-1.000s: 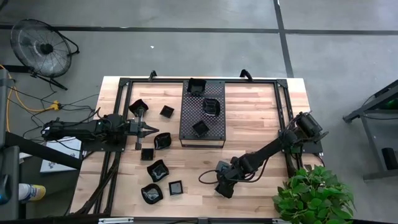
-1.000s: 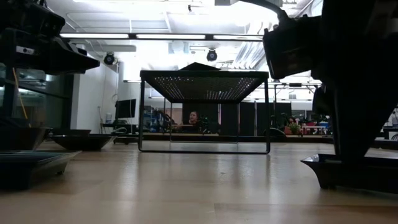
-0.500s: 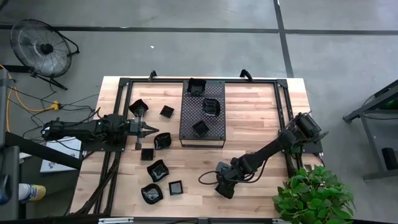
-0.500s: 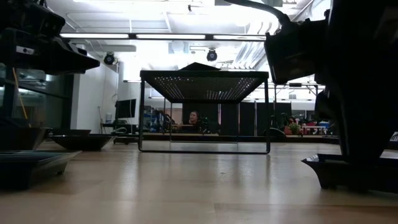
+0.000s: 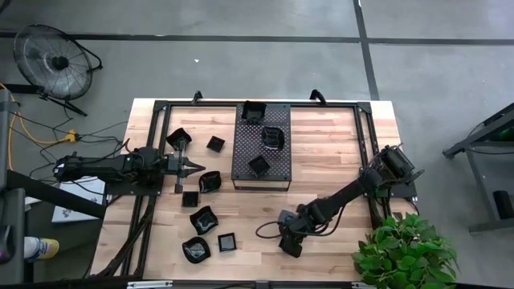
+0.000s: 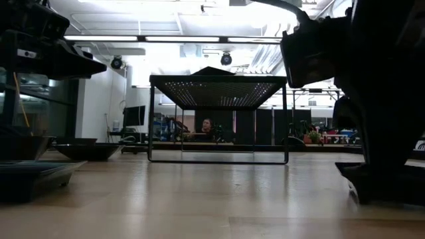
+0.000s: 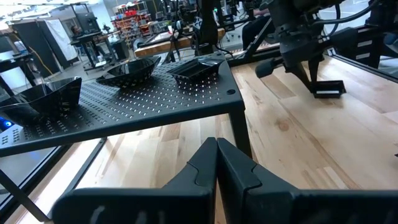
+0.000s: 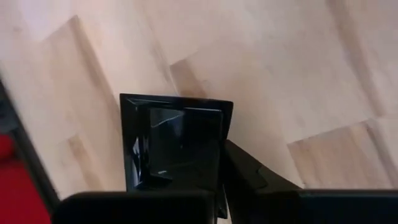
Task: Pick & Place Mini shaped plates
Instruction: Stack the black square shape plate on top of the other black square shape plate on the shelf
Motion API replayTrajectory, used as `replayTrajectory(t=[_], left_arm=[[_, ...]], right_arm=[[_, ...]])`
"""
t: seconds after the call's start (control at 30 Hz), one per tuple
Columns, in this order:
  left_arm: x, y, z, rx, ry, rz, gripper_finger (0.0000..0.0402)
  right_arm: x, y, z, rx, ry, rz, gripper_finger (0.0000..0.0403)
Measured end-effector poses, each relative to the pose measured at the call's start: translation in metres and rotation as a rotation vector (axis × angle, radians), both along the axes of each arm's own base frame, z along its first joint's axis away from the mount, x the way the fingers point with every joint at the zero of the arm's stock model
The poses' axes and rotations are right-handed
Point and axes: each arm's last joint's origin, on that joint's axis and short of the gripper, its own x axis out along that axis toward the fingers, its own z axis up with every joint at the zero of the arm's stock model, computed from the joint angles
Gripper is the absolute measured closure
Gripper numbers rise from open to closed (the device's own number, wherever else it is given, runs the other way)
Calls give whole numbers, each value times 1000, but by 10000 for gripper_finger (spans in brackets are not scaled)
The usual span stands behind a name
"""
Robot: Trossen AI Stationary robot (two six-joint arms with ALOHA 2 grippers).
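Since the earlier frame, the right gripper (image 8: 221,186) has been closed on the rim of a square plate (image 8: 177,140) lying on the table (image 5: 329,152) near its front edge, presumably so the plate can be lifted toward the tray (image 5: 261,172). Three plates are carried on the tray; others lie scattered at the table's left. The left gripper (image 7: 216,163) is held idle beside the tray, fingers pressed together. No readable writing is visible.

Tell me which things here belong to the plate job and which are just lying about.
Job:
- small glossy black plates on the wooden table
- square black plate in the right gripper
- black perforated metal tray

Lying about:
- black floor fan
- green leafy plant
- yellow cable
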Motion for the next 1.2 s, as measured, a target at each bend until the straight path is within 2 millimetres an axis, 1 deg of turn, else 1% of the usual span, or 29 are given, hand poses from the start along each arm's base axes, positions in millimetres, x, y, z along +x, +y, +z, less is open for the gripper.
replayTrajectory(t=[0.13, 0.23, 0.4, 0.53, 0.7, 0.9, 1.0, 1.2], left_arm=[[0, 0, 0, 0, 0, 0, 400], [0, 0, 0, 0, 0, 0, 400], [0, 0, 0, 0, 0, 0, 400], [0, 0, 0, 0, 0, 0, 400], [0, 0, 0, 0, 0, 0, 400], [0, 0, 0, 0, 0, 0, 400], [0, 0, 0, 0, 0, 0, 400], [0, 0, 0, 0, 0, 0, 400]], right_arm=[[4, 2, 5, 50, -42, 35, 395], [11, 4, 14, 64, -69, 69, 393], [28, 5, 39, 108, -151, 133, 392], [46, 0, 67, 107, -233, 170, 392], [65, -17, 103, 61, -306, 170, 392], [81, -47, 145, 18, -354, 162, 392], [85, -63, 161, -9, -363, 136, 392], [89, -93, 183, -80, -366, 59, 392]])
